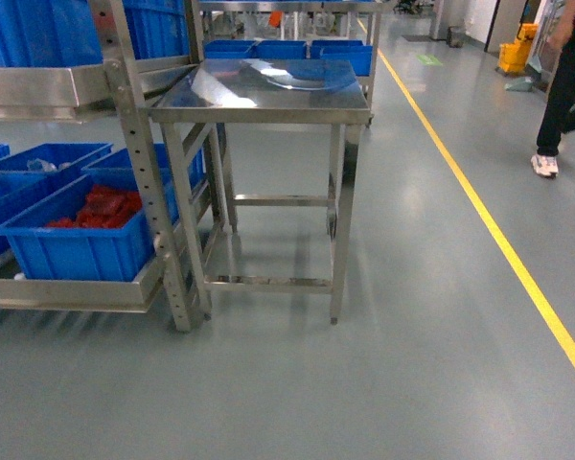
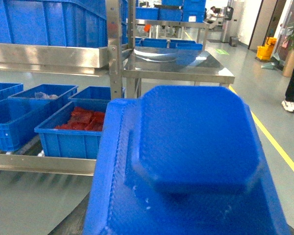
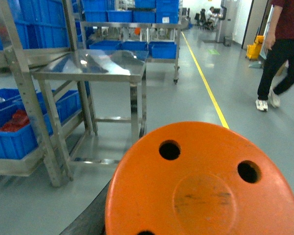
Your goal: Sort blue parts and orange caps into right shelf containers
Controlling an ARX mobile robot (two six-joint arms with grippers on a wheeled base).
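A big blue part (image 2: pixel 196 142) with a raised octagonal block fills the left wrist view, held up over the floor right at my left gripper, whose jaws it hides. In the right wrist view an orange cap (image 3: pixel 206 186) with round holes fills the lower frame in the same way and covers my right gripper's jaws. Neither gripper shows in the head view. Open blue crates stand on the shelf's lower level at the left. The nearest crate (image 1: pixel 72 251) (image 2: pixel 63 139) (image 3: pixel 10 142) holds a pile of red-orange pieces (image 1: pixel 101 206).
A steel table (image 1: pixel 268 101) stands beside the shelf upright (image 1: pixel 149 192). More blue crates (image 1: pixel 287 50) sit behind it. A yellow floor line (image 1: pixel 498 240) runs along the right. A person (image 1: pixel 565 86) walks at the far right, near a yellow mop bucket (image 1: pixel 515 53).
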